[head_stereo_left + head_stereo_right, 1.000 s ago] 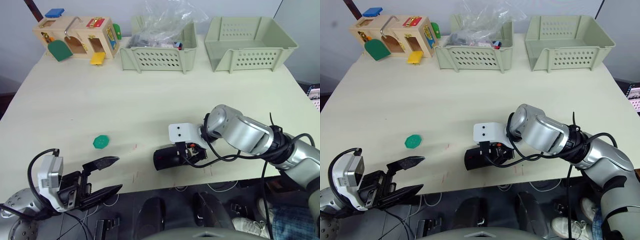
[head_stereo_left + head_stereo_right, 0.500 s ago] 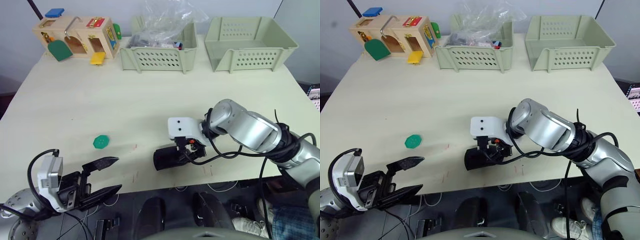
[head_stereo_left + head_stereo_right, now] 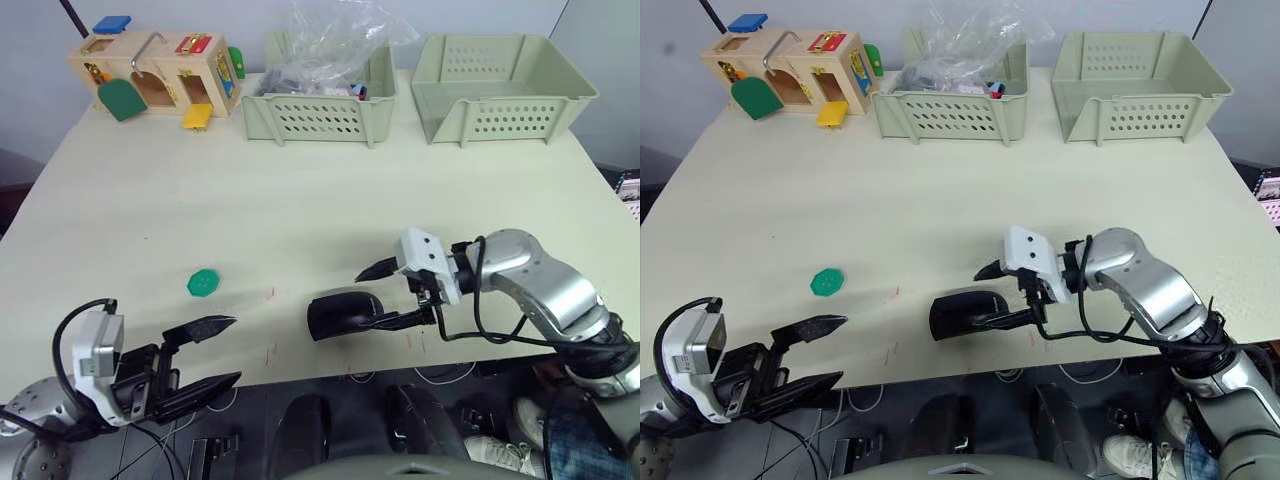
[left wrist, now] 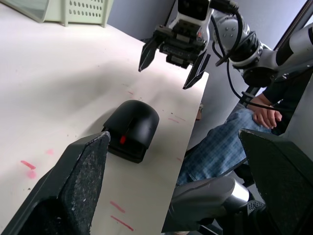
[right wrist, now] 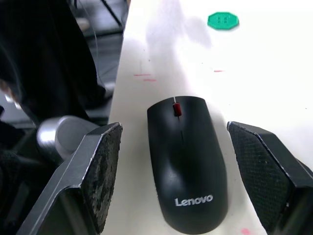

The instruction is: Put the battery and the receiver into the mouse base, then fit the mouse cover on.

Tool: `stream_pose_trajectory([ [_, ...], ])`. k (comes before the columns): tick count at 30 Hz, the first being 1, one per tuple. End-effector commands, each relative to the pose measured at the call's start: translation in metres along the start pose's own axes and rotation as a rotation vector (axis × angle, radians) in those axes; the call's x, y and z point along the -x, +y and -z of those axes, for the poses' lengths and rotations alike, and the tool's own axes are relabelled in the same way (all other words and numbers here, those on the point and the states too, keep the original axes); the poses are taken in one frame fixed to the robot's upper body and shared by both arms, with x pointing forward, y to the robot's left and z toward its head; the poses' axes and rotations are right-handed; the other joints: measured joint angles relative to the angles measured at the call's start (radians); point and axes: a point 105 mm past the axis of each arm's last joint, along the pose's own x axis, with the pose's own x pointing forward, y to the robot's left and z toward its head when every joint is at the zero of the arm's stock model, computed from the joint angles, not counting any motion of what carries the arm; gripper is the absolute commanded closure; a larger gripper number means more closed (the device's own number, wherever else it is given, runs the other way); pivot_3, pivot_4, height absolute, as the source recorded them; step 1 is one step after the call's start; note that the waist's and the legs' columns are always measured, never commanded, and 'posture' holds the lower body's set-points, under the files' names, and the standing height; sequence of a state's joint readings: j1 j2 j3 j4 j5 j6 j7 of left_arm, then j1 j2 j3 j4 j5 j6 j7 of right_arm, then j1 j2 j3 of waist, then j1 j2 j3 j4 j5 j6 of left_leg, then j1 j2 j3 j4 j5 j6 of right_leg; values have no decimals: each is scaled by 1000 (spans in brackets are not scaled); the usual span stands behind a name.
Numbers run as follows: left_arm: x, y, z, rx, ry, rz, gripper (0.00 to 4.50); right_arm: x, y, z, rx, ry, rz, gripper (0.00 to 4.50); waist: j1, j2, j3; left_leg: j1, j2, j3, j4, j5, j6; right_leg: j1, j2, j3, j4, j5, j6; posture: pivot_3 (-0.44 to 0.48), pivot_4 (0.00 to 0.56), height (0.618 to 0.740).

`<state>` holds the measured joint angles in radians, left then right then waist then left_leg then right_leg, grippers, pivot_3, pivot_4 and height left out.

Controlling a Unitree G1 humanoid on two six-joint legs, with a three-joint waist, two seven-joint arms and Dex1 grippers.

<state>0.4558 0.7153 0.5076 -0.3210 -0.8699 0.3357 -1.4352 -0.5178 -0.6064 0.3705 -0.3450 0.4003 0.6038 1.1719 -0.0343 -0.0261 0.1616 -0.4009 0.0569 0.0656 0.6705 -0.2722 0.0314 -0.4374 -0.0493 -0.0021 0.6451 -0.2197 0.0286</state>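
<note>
Cream tabletop [image 3: 300, 200]: pale and matte, with faint red marks near the front edge; a grey wall stands behind it.
Mouse [image 5: 188, 159]: black, assembled with its glossy mouse cover [image 5: 193, 186] on, near the table's front edge; red scroll wheel [image 5: 177, 108].
Writing: "Lenovo" in white on the cover.
Right gripper [image 3: 385, 295]: just beside the mouse, fingers spread, holding nothing.
Left gripper [image 3: 205, 353]: off the front edge, well apart from the mouse, fingers parted and empty.
Green disc [image 3: 203, 283]: on the table, just beyond the left gripper.
Far edge: wooden latch box [image 3: 150, 75], two green bins [image 3: 500, 90].
</note>
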Motion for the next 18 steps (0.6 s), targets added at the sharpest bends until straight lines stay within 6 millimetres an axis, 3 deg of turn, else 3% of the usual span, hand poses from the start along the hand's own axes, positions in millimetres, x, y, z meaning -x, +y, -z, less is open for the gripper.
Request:
stream_pose_trajectory([
  [1, 0, -3, -9, -31, -5, 18, 0, 6, -2, -2, 57, -31, 14, 884, 0, 0, 0, 0, 0, 0, 0, 0, 0, 0, 0, 0, 0, 0, 0, 0, 150, 740],
  [7, 2, 0, -9, -34, 11, 31, 0, -5, -10, 16, 82, 3, 48, 884, 1, 0, 0, 0, 0, 1, 0, 0, 0, 0, 0, 0, 0, 0, 0, 0, 150, 740],
  [18, 4, 0, -11, -56, 2, 19, 0, -8, -10, 25, 82, 25, 39, 884, 4, 0, 0, 0, 0, 2, 0, 0, 0, 0, 0, 1, 0, 0, 0, 0, 150, 740],
])
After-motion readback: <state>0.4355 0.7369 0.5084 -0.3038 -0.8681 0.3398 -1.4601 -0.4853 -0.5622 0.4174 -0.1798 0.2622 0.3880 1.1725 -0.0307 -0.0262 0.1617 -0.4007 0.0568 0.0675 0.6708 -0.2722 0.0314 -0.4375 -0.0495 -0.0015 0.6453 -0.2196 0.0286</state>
